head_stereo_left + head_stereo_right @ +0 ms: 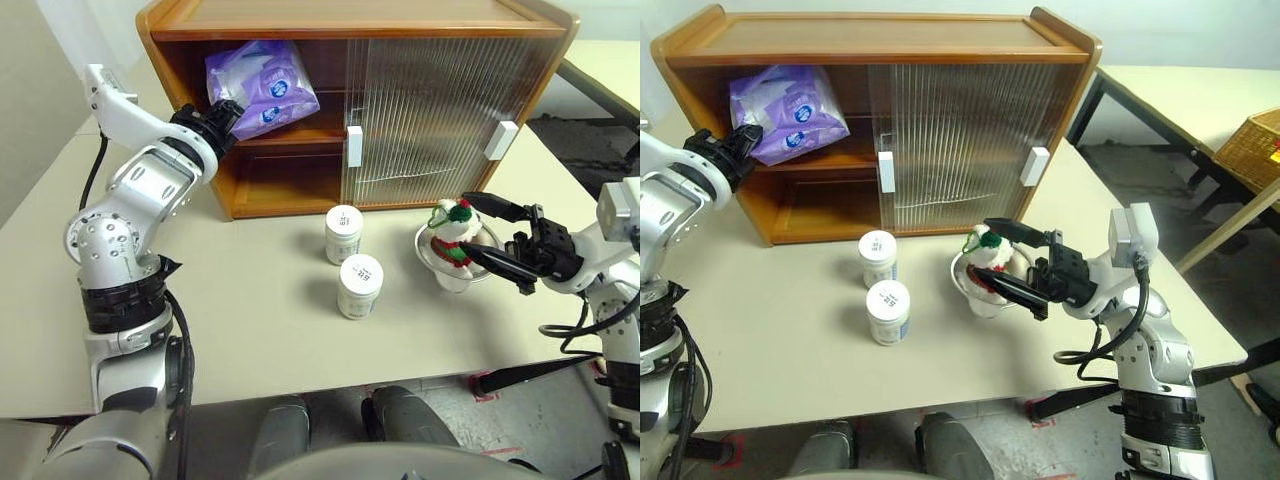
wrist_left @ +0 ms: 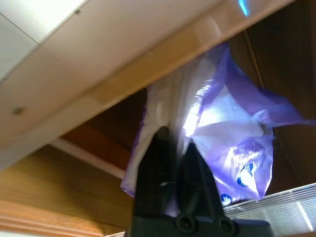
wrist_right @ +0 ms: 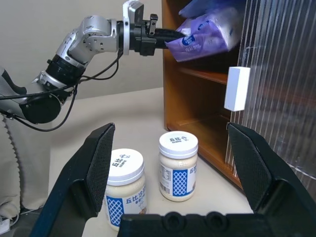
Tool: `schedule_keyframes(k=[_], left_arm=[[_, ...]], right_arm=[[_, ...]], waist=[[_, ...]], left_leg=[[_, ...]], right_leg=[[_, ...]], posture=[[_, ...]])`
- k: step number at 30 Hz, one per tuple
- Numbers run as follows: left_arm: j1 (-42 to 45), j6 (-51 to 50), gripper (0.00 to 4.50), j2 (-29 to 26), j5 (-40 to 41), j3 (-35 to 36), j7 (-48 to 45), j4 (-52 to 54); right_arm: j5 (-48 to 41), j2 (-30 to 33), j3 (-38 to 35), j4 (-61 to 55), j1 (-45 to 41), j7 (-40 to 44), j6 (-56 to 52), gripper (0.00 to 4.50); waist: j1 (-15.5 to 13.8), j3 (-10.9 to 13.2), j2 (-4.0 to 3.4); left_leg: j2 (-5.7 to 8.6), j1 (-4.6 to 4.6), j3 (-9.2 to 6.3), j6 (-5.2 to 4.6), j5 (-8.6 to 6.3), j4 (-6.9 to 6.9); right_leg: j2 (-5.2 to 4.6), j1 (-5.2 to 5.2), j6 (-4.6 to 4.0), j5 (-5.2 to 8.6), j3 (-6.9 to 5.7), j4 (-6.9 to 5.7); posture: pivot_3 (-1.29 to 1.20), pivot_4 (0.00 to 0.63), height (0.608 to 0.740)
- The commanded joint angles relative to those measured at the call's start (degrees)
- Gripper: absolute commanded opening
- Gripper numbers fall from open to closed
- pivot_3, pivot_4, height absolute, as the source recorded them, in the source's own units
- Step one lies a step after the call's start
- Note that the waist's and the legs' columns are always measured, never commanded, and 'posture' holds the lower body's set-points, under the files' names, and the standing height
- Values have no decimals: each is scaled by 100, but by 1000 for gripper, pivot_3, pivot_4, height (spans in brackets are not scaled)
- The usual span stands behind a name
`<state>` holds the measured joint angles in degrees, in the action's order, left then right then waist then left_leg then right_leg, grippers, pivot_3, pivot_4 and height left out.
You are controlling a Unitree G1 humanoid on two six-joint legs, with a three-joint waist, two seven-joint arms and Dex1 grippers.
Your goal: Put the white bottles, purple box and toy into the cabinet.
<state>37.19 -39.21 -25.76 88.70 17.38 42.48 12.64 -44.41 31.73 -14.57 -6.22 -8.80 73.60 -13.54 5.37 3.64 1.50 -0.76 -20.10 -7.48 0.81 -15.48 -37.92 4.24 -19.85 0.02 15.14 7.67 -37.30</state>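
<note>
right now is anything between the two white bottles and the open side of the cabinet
Nothing visible. The white bottles stand on the table just in front of the cabinet, whose open side is bare on the lower shelf. The purple box is on the left of the upper shelf, pinched by the left gripper.

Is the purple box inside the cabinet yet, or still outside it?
Inside, on the upper shelf's open left side: the purple box sits tilted within the cabinet, with the left pincer at its lower corner.

toy (image 1: 452, 232) partly hiding metal bowl (image 1: 428, 246)
</note>
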Motion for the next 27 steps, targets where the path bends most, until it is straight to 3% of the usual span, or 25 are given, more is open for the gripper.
schedule_keyframes(k=[1, 9, 12, 20, 23, 25, 27], left_arm=[[132, -9, 1759, 98, -185, -57, -128, -114], [40, -166, 4483, -53, -238, 55, -202, 52], [-188, -381, 4483, -365, -237, 59, -524, 349], [-1426, -1232, 4483, -2220, -1556, -406, -2846, 1360], [-1439, -1215, 4483, -2352, -1816, -411, -3230, 1442], [-1413, -1290, 4071, -2573, -2260, -455, -3351, 1486], [-1439, -1495, 3592, -3196, -2966, -848, -3783, 1622]], right_arm=[[32, 36, -23, -132, 84, -76, 38, 4500], [47, 51, 10, -90, 61, -95, 58, 4500], [44, 60, 23, -47, 29, -77, 45, 4500], [61, 99, 108, 119, -83, 19, 7, 4500], [82, 119, 171, 174, -119, 72, -24, 4500], [79, 123, 185, 197, -152, 80, -35, 4500], [81, 134, 193, 234, -171, 97, -27, 4500]], waist=[[37, 0, 0], [141, 0, 0], [160, 0, 0], [198, 1, 1], [107, 1, 1], [81, 1, 1], [79, 2, 2]], left_leg=[[4, -1, 0, -2, -1, 0], [24, -4, 9, -17, -10, -2], [28, 0, 25, -29, -19, -2], [30, 2, 37, -34, -42, 1], [30, 2, 30, -33, -44, 1], [29, 2, 27, -34, -46, 1], [27, 2, 23, -33, -47, 2]], right_leg=[[-2, 0, 1, 2, 2, 2], [-7, -1, 33, 23, 49, 7], [-7, -1, 50, 26, 77, 9], [-9, -13, 39, 42, 101, 10], [-10, -17, 30, 42, 102, 10], [-11, -20, 23, 37, 106, 9], [-10, -22, 17, 35, 109, 7]], posture=[[-198, 53, 740], [-196, 53, 740], [-181, 55, 740], [-146, 63, 740], [-142, 64, 740], [-137, 61, 740], [-137, 61, 740]])
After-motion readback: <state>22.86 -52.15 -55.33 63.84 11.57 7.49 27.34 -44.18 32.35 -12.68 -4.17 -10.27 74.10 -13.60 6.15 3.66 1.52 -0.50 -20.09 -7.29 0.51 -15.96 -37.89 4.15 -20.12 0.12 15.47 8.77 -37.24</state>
